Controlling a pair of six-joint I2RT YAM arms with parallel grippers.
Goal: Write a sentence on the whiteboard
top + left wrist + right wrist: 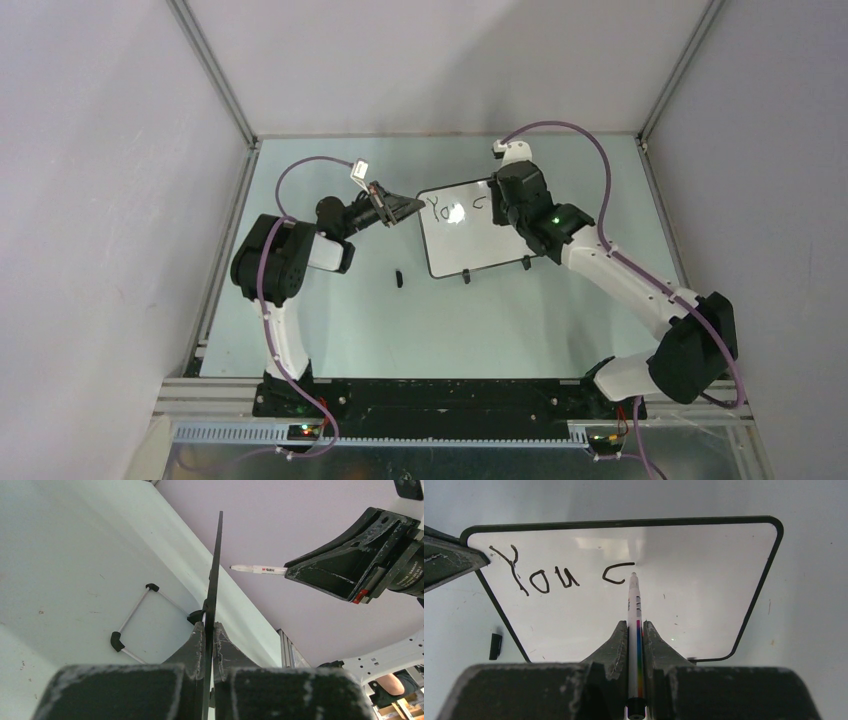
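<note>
The whiteboard [462, 240] stands tilted on the table, white with a thin black frame. The sentence [544, 577] reads "You c" in black along its top. My left gripper [412, 208] is shut on the board's left edge. In the left wrist view the board [216, 570] shows edge-on between my left gripper's [210, 627] fingers. My right gripper [636, 625] is shut on a white marker [634, 600] with a rainbow stripe. The marker tip is a little off the board, near the end of the "c". From the left wrist view, the marker [260, 569] points at the board face.
A small black cap-like piece [398, 277] lies on the table left of the board's near corner. The board's two black feet [466, 275] rest in front of it. Grey walls and metal rails [215, 80] close in the table [450, 330].
</note>
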